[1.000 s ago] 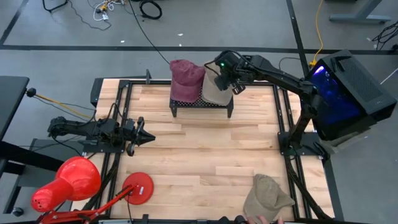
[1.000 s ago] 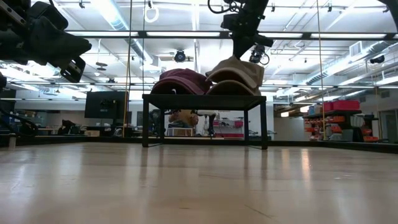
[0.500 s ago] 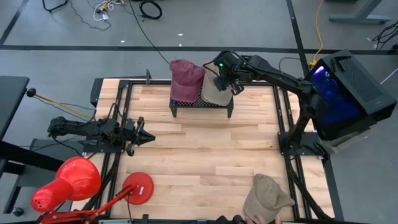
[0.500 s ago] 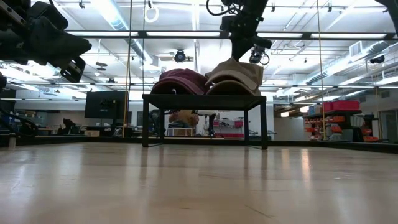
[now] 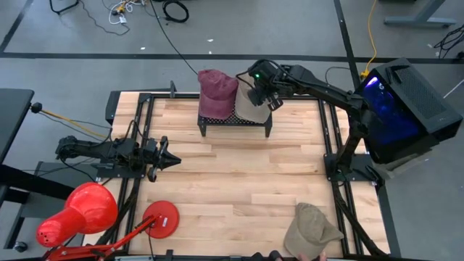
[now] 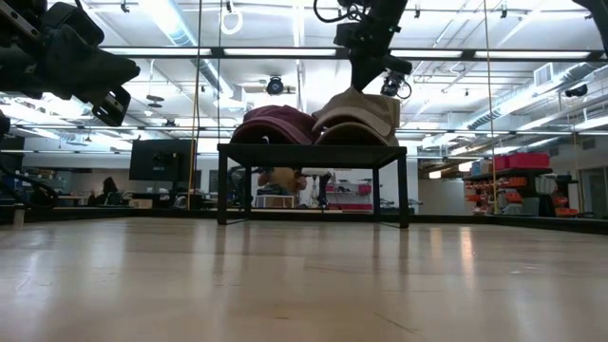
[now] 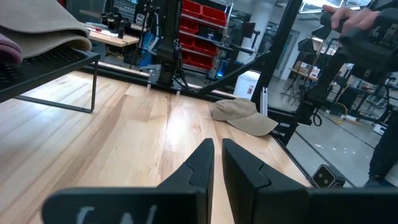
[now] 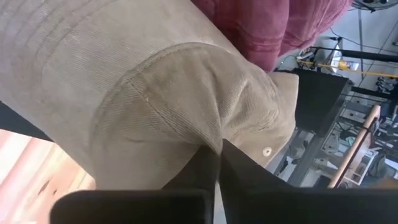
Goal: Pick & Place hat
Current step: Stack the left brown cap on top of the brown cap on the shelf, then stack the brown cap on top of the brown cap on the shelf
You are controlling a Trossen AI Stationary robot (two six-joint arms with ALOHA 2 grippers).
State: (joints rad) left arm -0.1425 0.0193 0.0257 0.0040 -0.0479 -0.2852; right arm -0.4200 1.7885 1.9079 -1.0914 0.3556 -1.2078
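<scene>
The beige hat (image 5: pixel 249 106) sits on the black mesh rack (image 5: pixel 235 119) at the table's far edge, touching a maroon hat (image 5: pixel 217 92) beside it. The right gripper (image 5: pixel 264 94) is on its crown; the right wrist view shows the fingers pinched together on a fold of the beige cloth (image 8: pixel 211 134), a detail the high view hides under the arm. The low view shows both hats resting on the rack top (image 6: pixel 313 146).

The left gripper (image 5: pixel 168 156) hangs over the table's left side, fingers closed and holding nothing. Its wrist view shows a second beige cap (image 7: pixel 244 116) lying at the near right edge, partly cut off in the high view.
</scene>
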